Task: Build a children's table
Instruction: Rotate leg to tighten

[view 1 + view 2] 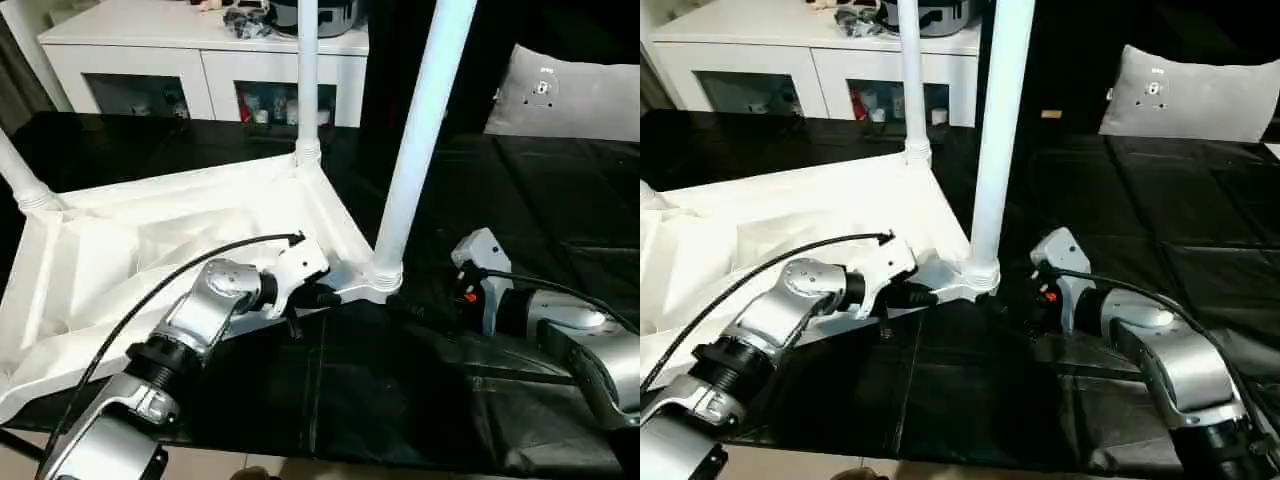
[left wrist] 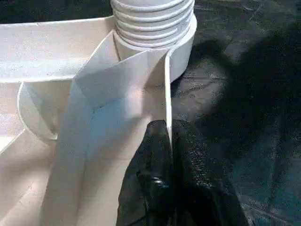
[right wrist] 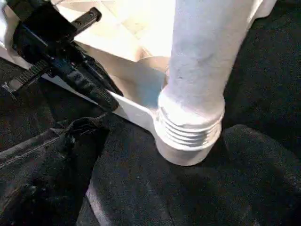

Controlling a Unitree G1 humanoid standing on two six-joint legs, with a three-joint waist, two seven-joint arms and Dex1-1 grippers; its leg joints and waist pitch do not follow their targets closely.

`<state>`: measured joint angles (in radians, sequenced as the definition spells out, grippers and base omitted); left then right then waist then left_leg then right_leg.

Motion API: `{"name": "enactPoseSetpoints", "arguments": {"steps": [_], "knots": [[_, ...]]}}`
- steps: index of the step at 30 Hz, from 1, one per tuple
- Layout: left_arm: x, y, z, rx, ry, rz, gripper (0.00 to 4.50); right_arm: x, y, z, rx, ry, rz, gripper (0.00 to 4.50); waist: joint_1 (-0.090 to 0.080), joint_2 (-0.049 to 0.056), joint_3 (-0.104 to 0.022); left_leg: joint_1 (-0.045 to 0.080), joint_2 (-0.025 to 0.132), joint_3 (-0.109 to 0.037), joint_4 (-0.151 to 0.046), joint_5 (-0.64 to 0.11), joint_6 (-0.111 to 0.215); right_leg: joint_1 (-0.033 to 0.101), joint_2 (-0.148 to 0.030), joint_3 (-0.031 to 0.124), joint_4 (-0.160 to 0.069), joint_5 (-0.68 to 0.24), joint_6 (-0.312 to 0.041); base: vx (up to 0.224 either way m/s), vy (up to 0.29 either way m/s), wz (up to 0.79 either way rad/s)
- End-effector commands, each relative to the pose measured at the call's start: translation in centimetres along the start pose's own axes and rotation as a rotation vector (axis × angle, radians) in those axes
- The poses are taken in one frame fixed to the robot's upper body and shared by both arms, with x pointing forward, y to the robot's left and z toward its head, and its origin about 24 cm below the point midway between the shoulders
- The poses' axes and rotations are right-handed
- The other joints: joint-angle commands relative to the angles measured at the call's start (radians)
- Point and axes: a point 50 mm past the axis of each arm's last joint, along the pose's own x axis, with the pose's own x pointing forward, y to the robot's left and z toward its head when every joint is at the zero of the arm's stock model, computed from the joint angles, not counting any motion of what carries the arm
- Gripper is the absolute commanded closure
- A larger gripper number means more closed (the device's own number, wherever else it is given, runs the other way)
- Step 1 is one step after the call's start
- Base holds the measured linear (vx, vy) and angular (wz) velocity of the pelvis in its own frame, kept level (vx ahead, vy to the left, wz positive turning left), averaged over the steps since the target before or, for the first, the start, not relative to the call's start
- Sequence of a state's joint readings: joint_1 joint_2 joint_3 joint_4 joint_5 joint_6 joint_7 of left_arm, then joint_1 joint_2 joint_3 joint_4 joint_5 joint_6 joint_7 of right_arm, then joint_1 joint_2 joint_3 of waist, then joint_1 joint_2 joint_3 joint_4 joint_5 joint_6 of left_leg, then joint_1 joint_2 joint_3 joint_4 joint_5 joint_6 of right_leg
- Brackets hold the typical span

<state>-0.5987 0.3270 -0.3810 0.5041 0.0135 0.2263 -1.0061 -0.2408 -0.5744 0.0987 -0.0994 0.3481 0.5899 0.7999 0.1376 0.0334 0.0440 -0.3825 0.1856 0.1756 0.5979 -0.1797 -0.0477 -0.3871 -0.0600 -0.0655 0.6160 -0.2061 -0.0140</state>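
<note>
The white table top (image 1: 150, 250) lies upside down on a black sheet, ribbed underside facing up. Three white legs stand in its corner sockets: a far one (image 1: 307, 80), a near-right one (image 1: 420, 140) and a left one (image 1: 20, 175). My left gripper (image 1: 320, 297) is shut on the thin rim wall (image 2: 167, 84) just beside the near-right socket (image 2: 178, 52). My right gripper (image 3: 164, 129) is open, with its fingers beside that leg's ribbed base (image 3: 188, 136). The right wrist (image 1: 480, 265) sits to the right of the socket.
A white glass-door cabinet (image 1: 200, 60) stands behind the work surface, and a grey cushion (image 1: 570, 95) lies at the back right. The black sheet (image 1: 400, 400) covers the whole surface. A black cable (image 1: 150, 290) arcs over my left forearm.
</note>
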Motion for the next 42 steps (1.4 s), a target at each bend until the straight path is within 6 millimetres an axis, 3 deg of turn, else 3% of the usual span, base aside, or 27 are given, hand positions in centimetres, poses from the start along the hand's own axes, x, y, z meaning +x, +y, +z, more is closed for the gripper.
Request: {"name": "enactPoseSetpoints", "arguments": {"steps": [1,7,10,16,17,28,35,38,39,42], "knots": [[0.0,-0.9,-1.6,-0.007,0.064,-0.087,4.45,-0.3,-0.4,0.7,-0.031,-0.014,0.003,0.0,0.003,-0.011,-0.062,0.019,0.051,-0.021,-0.069,-0.158,0.021,0.042,-0.096,0.052,-0.074,-0.144,-0.178,0.0,0.0,0.0],[-0.9,-2.4,-0.8,0.048,-0.013,-0.231,4.45,-0.1,-0.4,0.8,-0.049,-0.038,0.109,0.0,0.005,-0.008,-0.06,0.023,0.056,-0.02,-0.071,-0.185,0.02,0.037,-0.097,0.052,-0.073,-0.149,-0.199,0.0,0.0,0.0],[-1.1,-2.7,-1.0,0.059,-0.01,-0.26,4.5,0.3,-0.3,0.8,-0.036,-0.039,0.185,0.36,0.008,-0.008,-0.058,0.027,0.055,-0.018,-0.071,-0.207,0.017,0.036,-0.096,0.052,-0.076,-0.187,-0.198,0.0,0.0,0.0],[-1.3,-2.5,-1.1,0.055,-0.009,-0.239,4.5,0.9,0.0,0.3,-0.015,-0.013,0.278,0.78,0.012,-0.014,-0.061,0.021,0.054,-0.018,-0.069,-0.179,0.026,0.04,-0.097,0.051,-0.071,-0.16,-0.199,0.0,0.0,0.0],[-1.3,-2.4,-1.1,0.053,-0.007,-0.232,4.5,1.0,0.0,0.2,-0.006,-0.01,0.289,1.04,0.013,-0.013,-0.06,0.022,0.055,-0.018,-0.07,-0.176,0.028,0.039,-0.098,0.051,-0.073,-0.166,-0.199,0.0,0.0,0.0],[-1.4,-2.3,-1.2,0.039,-0.007,-0.222,4.5,2.0,-0.3,-0.9,0.03,-0.02,0.281,1.8,0.012,-0.011,-0.062,0.021,0.054,-0.019,-0.07,-0.177,0.022,0.039,-0.096,0.05,-0.072,-0.163,-0.2,0.0,0.0,0.0],[-1.3,-2.0,-1.0,0.02,-0.029,-0.197,4.5,2.4,0.0,-1.2,0.041,-0.038,0.299,2.31,0.009,-0.011,-0.059,0.022,0.053,-0.019,-0.072,-0.206,0.015,0.038,-0.098,0.05,-0.078,-0.218,-0.191,0.0,0.0,0.0],[-0.9,-1.6,-0.4,-0.035,-0.068,-0.131,4.5,2.6,0.5,-1.5,0.06,-0.038,0.293,2.36,0.009,-0.011,-0.057,0.024,0.054,-0.02,-0.073,-0.209,0.015,0.037,-0.098,0.051,-0.08,-0.232,-0.189,0.0,0.0,0.0],[-0.8,-1.4,-0.2,-0.063,-0.079,-0.095,4.5,2.8,0.7,-1.6,0.066,-0.035,0.271,2.38,0.006,-0.015,-0.056,0.025,0.055,-0.019,-0.075,-0.21,0.013,0.036,-0.097,0.051,-0.081,-0.238,-0.189,0.0,0.0,0.0],[-0.1,-0.8,0.5,-0.133,-0.11,0.006,4.5,3.9,0.6,-1.9,0.084,-0.024,0.148,2.43,0.004,-0.015,-0.055,0.024,0.052,-0.021,-0.077,-0.22,0.003,0.038,-0.098,0.049,-0.082,-0.271,-0.183,0.0,0.0,0.0]]}}
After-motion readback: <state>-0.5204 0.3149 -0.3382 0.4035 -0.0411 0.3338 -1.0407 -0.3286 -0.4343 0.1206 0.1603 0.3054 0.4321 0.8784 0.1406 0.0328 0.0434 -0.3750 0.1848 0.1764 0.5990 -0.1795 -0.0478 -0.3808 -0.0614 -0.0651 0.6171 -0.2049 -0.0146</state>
